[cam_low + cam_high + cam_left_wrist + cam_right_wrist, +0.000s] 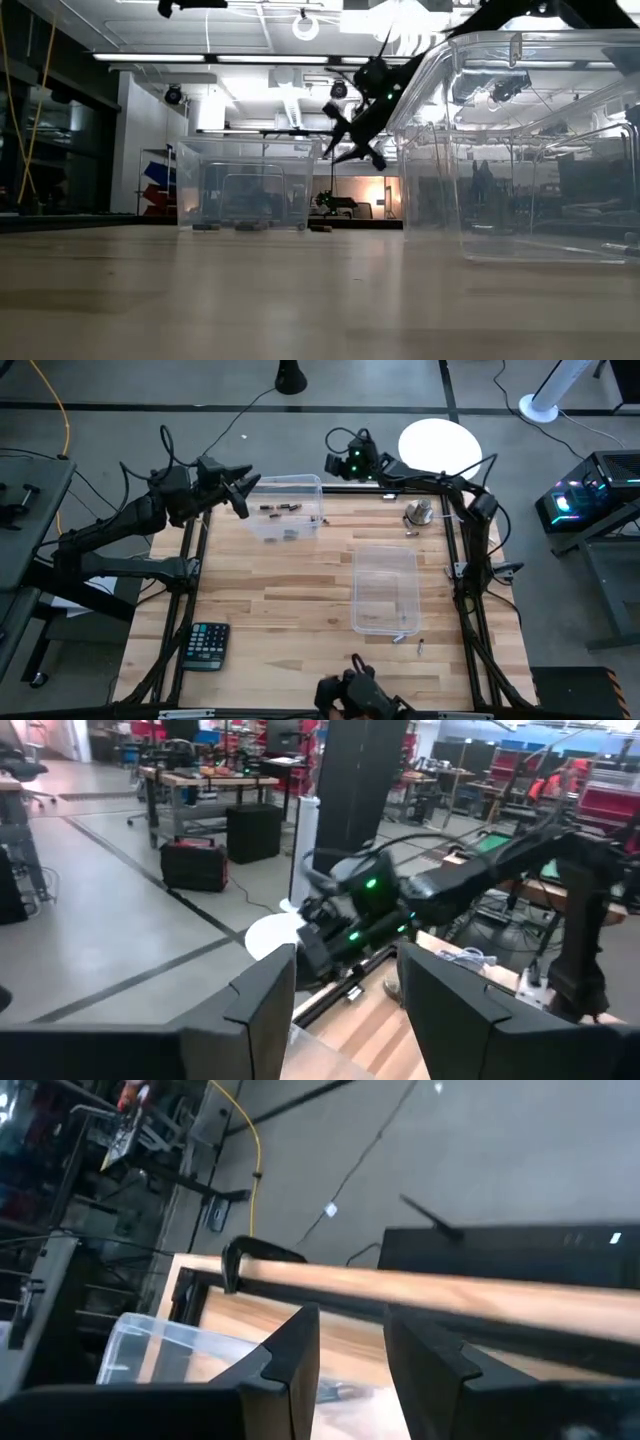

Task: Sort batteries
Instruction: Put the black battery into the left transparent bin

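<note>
Several small dark batteries (280, 510) lie on the floor of the clear far bin (305, 485); in the low view they show as dark stubs (245, 227). Two more batteries (398, 639) lie on the table by the near end of a second clear bin (385, 555). My left gripper (243, 495) hovers open in the air just off the far bin's left side; its own view shows the spread fingers (345, 1020). My right gripper (330, 463) hangs open above the table's far edge, beside the far bin's right corner (352, 140), with a narrow gap (352, 1370).
A black calculator (207, 645) lies near the table's near left corner. A round silver metal knob (418, 512) stands at the far right, with two small pieces (410, 532) close by. Bare wood lies between the two bins. A black frame (190, 560) borders the table.
</note>
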`<state>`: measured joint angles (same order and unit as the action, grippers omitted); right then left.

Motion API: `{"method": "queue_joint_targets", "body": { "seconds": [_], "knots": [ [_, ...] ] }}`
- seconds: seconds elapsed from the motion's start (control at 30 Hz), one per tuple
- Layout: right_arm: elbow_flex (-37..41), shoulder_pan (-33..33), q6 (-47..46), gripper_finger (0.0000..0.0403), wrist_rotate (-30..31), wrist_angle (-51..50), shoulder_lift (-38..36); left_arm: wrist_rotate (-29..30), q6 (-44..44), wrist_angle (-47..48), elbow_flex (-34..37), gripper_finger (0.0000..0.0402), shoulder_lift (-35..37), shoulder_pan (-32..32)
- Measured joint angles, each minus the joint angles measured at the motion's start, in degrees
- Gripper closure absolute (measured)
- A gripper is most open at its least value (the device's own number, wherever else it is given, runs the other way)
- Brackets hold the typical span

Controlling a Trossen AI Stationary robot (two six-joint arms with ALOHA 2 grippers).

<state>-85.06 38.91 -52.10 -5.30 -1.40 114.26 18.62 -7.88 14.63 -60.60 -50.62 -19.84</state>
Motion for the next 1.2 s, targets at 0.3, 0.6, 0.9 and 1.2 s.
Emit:
{"method": "queue_joint_targets", "body": {
  "seconds": [0.3, 0.6, 0.9, 1.2],
  "knots": [
    [0.0, -2.27, -8.14, 0.0296, -6.3, 7.4, 5.32, -1.91, -0.41, 0.36, 0.0, 0.0233, 0.08, 0.03],
    [0.0, -7.75, -1.75, 0.0296, -18.78, 6.04, 5.33, -3.07, 0.5, 0.75, 0.0, 0.0233, 0.08, 0.01],
    [-4.09, -7.12, 9.39, 0.0296, -11.96, -14.19, 5.31, -3.06, -0.96, 2.44, 0.0, 0.0233, 0.08, 0.01],
    [-9.87, -8.16, 29.76, 0.0307, -1.29, -31.25, 5.38, -2.99, -1.92, 3.4, 0.0, 0.0233, 0.08, 0.01]
  ]
}}
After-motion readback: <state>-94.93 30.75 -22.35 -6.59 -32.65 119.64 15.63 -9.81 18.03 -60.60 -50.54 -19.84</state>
